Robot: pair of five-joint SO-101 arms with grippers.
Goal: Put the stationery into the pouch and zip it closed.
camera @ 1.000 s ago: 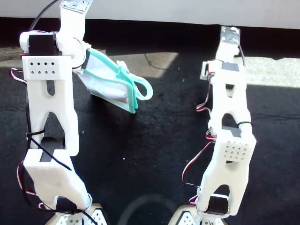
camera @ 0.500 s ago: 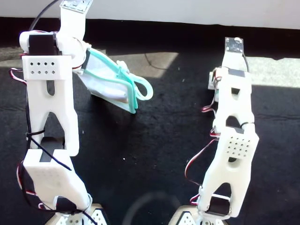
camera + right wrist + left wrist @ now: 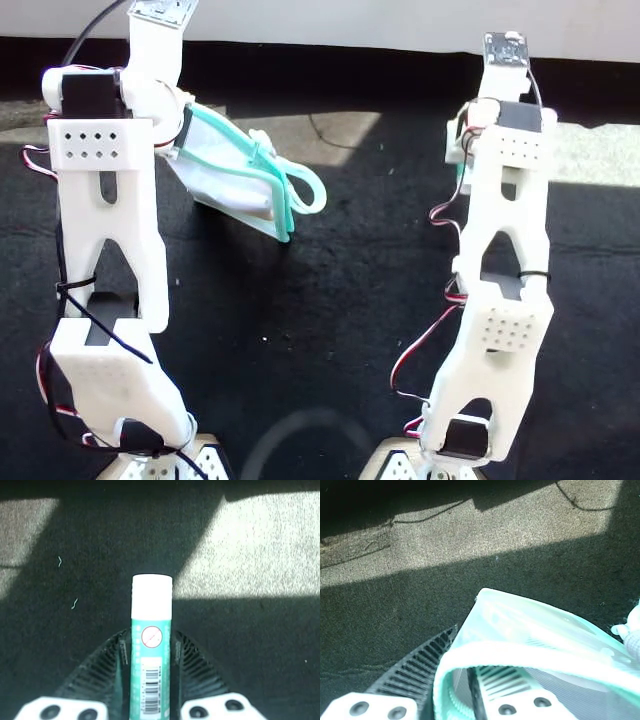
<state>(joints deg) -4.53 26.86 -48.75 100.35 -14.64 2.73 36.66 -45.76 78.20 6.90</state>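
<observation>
A teal mesh pouch hangs tilted above the black table at the back left, its strap loop pointing toward the middle. My left gripper is shut on the pouch's edge, with the teal rim between the ribbed fingers. A glue stick with a white cap and a teal label stands out of my right gripper, which is shut on its body. In the high view the right arm stretches toward the back right, well apart from the pouch.
Black cloth covers the table, with sunlit patches at the back and the far right. A thin cable lies behind the pouch. Both arm bases stand at the front edge. A dark gap separates the arms.
The right arm has stretched farther back and shifted slightly right. The left arm and the pouch have stayed still.
</observation>
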